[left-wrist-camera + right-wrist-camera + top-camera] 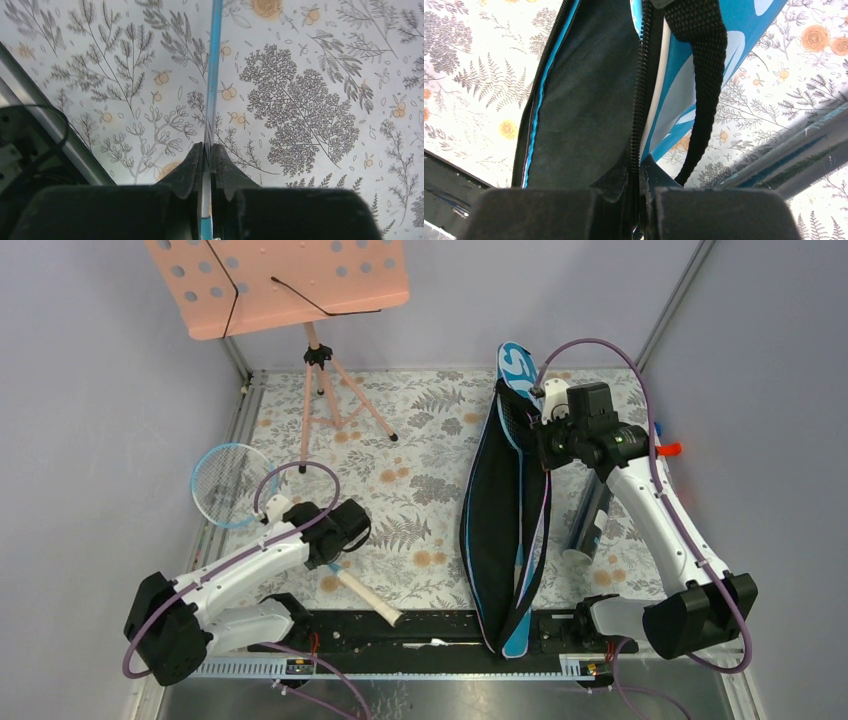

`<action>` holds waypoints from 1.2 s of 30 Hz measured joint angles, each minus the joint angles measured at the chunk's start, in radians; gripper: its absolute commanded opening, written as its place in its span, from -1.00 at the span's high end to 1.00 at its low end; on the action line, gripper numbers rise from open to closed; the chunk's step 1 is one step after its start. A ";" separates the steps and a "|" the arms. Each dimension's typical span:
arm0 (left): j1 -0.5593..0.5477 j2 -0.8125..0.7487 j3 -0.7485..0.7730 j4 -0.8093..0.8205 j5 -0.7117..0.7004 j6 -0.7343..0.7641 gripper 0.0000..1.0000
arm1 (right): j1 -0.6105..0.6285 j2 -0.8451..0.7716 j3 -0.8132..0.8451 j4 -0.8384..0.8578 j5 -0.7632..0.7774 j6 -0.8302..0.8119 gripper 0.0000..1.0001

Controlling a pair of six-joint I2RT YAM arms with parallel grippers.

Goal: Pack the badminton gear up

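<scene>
A light-blue-framed racket lies at the left, its head (228, 483) by the table's left edge and its cream handle (368, 597) pointing to the near rail. My left gripper (338, 538) (207, 147) is shut on the racket's thin blue shaft (215, 75), just above the floral cloth. The blue and black racket bag (505, 530) lies open lengthwise at centre right. My right gripper (547, 435) (636, 162) is shut on the bag's zipper edge (640, 100), beside its black strap (704, 75). A dark tube (590, 520) lies just right of the bag.
A pink perforated music stand (280, 280) on a tripod (330, 405) stands at the back left. A black rail (440, 625) runs along the near edge, and grey walls close in both sides. A small red object (668, 450) sits at the right wall.
</scene>
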 measured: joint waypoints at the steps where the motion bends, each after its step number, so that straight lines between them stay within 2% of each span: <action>1: -0.019 -0.003 0.002 -0.011 -0.022 0.000 1.00 | 0.000 0.002 0.000 0.003 -0.005 0.001 1.00; 10: -0.286 -0.004 0.158 -0.114 -0.229 0.076 1.00 | 0.000 0.108 0.003 0.049 -0.047 0.023 1.00; 18: -0.535 0.011 0.184 -0.253 -0.206 0.008 1.00 | 0.000 0.183 0.032 0.069 -0.048 0.059 1.00; 26: -0.795 0.000 0.217 -0.295 -0.148 -0.008 1.00 | 0.000 0.255 0.070 0.110 -0.056 0.099 1.00; 30: -0.912 0.024 0.286 -0.278 -0.146 0.134 1.00 | 0.000 0.292 0.090 0.109 -0.065 0.109 1.00; 36: -1.021 0.130 0.377 -0.111 -0.121 0.429 1.00 | 0.000 0.327 0.106 0.111 -0.068 0.117 1.00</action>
